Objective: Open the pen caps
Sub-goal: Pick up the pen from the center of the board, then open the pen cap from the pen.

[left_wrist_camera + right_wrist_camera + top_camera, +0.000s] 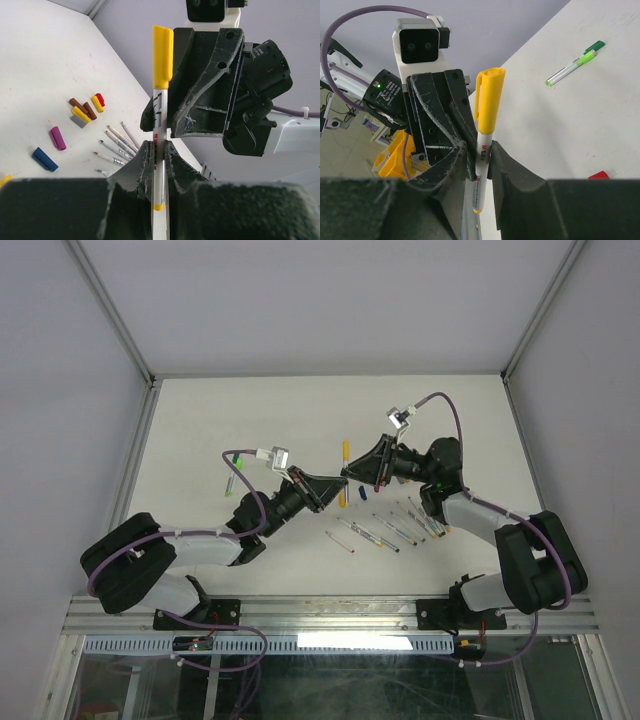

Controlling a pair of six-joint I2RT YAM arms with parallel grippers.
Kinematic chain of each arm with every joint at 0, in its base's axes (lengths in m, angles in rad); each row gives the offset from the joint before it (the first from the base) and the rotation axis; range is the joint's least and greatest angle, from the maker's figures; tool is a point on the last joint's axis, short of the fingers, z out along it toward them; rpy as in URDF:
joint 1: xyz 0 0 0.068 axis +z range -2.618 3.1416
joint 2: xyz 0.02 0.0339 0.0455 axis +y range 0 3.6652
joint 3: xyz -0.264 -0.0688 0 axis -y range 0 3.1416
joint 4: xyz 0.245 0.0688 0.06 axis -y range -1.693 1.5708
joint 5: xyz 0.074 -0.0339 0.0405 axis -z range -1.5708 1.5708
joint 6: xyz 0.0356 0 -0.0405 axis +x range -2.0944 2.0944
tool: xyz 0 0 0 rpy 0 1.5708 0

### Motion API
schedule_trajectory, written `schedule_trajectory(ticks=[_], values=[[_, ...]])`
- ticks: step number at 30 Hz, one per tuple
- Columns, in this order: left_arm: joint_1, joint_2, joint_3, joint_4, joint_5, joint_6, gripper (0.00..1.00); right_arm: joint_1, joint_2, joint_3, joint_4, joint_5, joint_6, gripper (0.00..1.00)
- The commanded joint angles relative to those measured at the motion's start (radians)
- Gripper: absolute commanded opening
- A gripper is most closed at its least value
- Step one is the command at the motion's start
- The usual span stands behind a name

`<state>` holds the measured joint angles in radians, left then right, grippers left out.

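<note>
A matt white table [250,420], boxed by pale grey walls [60,390] and aluminium rails [125,465], carries a row of stick-thin uncapped pens [388,528] at near right. Stubby loose pen caps [82,112] lie beside them, and a green-capped pen [232,480] lies at left. Above the middle, the rough black left gripper [159,150] clamps the white barrel of one yellow-capped pen [481,150] by its tail, and the right gripper is closing around it just below the glossy yellow cap [162,55].

A pen [346,452] sits between the left gripper [159,150] and right gripper [480,155] (above the table [200,430]), pen row [378,537] rightward.
</note>
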<state>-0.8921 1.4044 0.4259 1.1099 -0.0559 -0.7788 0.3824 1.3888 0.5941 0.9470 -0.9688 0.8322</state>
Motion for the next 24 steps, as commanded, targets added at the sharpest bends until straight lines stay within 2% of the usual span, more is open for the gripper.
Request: schedule_trajectory(ticks=[1,3,6,7,11,14,20,21,22,24], values=[[-0.014,0.007,0.033,0.073,-0.019,-0.013,0.00,0.012,-0.004,0.031,-0.002,-0.003,-0.036,0.28],[-0.016,0.008,0.032,0.073,-0.012,-0.012,0.00,0.015,-0.005,0.036,-0.015,-0.007,-0.050,0.28],[-0.017,0.011,0.032,0.073,0.010,-0.003,0.00,0.017,-0.005,0.045,-0.030,-0.020,-0.070,0.06],[-0.017,0.011,0.030,0.074,0.020,0.000,0.00,0.016,-0.008,0.046,-0.031,-0.024,-0.076,0.02],[-0.018,-0.015,0.009,0.061,0.061,0.032,0.26,0.013,-0.026,0.048,-0.051,-0.042,-0.102,0.00],[-0.016,-0.070,-0.029,0.048,0.086,0.080,0.48,0.006,-0.040,0.072,-0.136,-0.050,-0.123,0.00],[-0.011,-0.274,-0.087,-0.061,0.059,0.222,0.96,0.004,-0.050,0.245,-0.654,-0.050,-0.123,0.00],[-0.006,-0.305,-0.073,-0.114,0.047,0.230,0.99,0.003,-0.050,0.264,-0.709,-0.140,-0.455,0.00],[0.002,-0.330,-0.051,-0.175,0.038,0.234,0.99,0.003,-0.052,0.280,-0.751,-0.174,-0.569,0.00],[0.019,-0.356,0.008,-0.296,0.010,0.216,0.99,0.002,-0.059,0.309,-0.840,-0.202,-0.661,0.00]])
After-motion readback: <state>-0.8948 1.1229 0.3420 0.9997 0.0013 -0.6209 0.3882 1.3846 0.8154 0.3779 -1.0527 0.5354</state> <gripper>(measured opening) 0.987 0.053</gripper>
